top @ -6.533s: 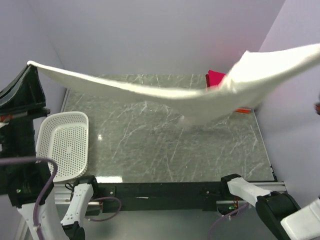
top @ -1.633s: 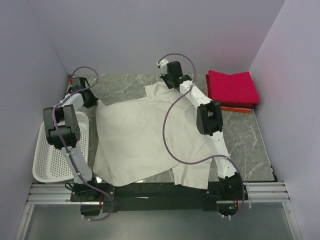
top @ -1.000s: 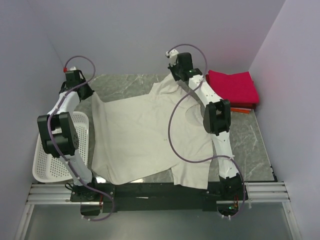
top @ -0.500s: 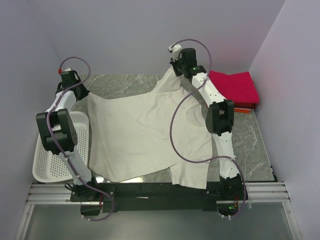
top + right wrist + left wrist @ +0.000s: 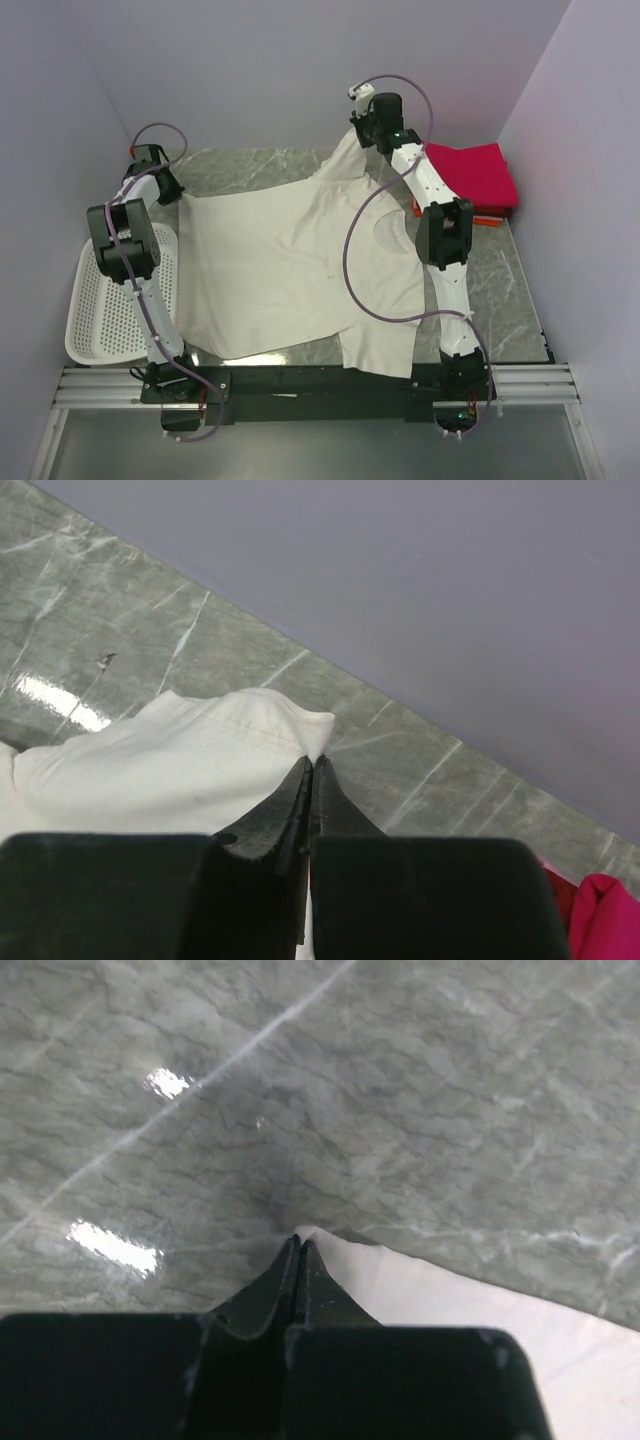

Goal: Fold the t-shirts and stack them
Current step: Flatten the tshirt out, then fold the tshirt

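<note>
Top external view: cream-white t-shirt (image 5: 290, 270) spread out, both far corners pinched

Its near hem reaches the near edge of the marble table (image 5: 250, 165). Its left edge lies just beside the white perforated basket (image 5: 100, 320). The left gripper (image 5: 297, 1245) is clamped on the far-left corner, the right gripper (image 5: 311, 765) on the far-right corner. Bare marble shows along the far side and at the right. A folded crimson-pink t-shirt (image 5: 468, 172) sits far right, on an orange-red t-shirt (image 5: 487, 219). Lavender walls (image 5: 300, 70) close in left, far and right.
</note>
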### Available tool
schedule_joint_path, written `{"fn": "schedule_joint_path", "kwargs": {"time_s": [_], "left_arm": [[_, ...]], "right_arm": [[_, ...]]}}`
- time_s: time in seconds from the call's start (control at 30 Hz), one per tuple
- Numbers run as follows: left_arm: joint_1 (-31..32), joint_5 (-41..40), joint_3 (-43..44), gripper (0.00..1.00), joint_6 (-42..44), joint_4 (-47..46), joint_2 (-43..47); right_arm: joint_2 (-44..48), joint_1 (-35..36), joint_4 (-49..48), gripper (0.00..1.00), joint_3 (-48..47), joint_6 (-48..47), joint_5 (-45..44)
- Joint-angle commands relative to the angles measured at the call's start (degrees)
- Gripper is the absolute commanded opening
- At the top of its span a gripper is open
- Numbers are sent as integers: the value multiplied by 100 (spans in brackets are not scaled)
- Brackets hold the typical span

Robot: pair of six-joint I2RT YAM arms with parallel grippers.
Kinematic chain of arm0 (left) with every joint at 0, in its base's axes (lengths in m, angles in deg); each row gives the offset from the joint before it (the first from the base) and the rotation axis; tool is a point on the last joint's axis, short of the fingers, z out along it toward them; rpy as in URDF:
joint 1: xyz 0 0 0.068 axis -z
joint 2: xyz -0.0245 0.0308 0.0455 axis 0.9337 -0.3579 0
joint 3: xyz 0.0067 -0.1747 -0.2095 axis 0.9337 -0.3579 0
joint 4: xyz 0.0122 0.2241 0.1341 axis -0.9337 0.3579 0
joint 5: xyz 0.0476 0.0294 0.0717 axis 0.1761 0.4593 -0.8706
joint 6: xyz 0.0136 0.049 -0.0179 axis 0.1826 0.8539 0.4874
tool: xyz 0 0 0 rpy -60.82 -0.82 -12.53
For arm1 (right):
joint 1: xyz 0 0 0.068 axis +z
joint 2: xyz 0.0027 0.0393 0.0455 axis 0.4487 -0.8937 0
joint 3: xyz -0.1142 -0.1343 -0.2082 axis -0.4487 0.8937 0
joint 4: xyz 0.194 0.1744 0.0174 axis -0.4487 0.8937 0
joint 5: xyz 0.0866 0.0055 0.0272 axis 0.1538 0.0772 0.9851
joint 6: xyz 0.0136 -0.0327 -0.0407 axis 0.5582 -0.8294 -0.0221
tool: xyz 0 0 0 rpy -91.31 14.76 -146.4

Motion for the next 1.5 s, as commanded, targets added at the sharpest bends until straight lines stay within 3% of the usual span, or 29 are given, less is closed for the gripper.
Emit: {"fn": "schedule_joint_path", "kwargs": {"time_s": [0.0, 0.27, 0.77, 0.97, 1.47], "left_arm": [[-19, -350, 521, 0, 131, 78, -131], [-46, -271, 1146, 0, 193, 167, -536], [-45, 449, 865, 0, 368, -536, -247], [-54, 546, 347, 0, 281, -862, 262], [-124, 933, -664, 0, 245, -1144, 975]], "right_arm": [[-2, -140, -388, 0, -459, 129, -282], [-38, -316, -616, 0, -354, 209, -274], [-82, -237, -467, 0, -372, 349, 798], [488, -281, -520, 0, 164, 314, 948], [2483, -395, -1372, 0, 3073, 288, 1343]]}}
